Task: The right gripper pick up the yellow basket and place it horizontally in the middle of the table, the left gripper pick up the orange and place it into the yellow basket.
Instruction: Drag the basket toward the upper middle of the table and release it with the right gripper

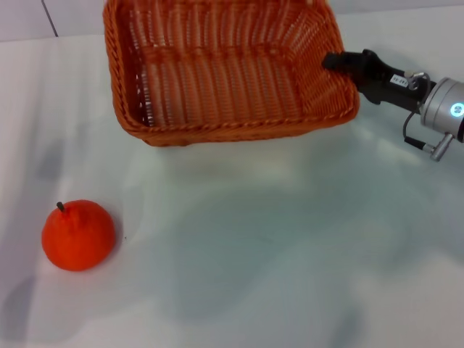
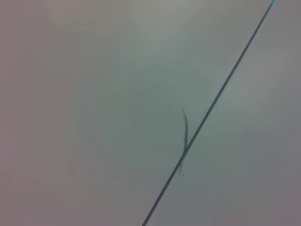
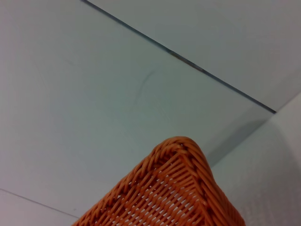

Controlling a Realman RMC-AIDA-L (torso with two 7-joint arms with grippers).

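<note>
Right gripper (image 1: pixel 335 62) is clamping the right rim of the orange basket (image 1: pixel 217 80), far on the table (image 1: pixel 290 239), seemingly not yet placed. Orange (image 1: pixel 77 235) is sitting near-left, untouched. Left gripper unseen.

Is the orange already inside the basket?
No, in the head view the orange sits on the bare table, well apart from the basket.

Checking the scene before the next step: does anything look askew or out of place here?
The orange basket sits skewed, not square to the table edge, with the right gripper at its right rim. Whether it is lifted is unclear. The orange stands apart on the table's near left, outside the basket. Nothing looks spilled or damaged.
</note>
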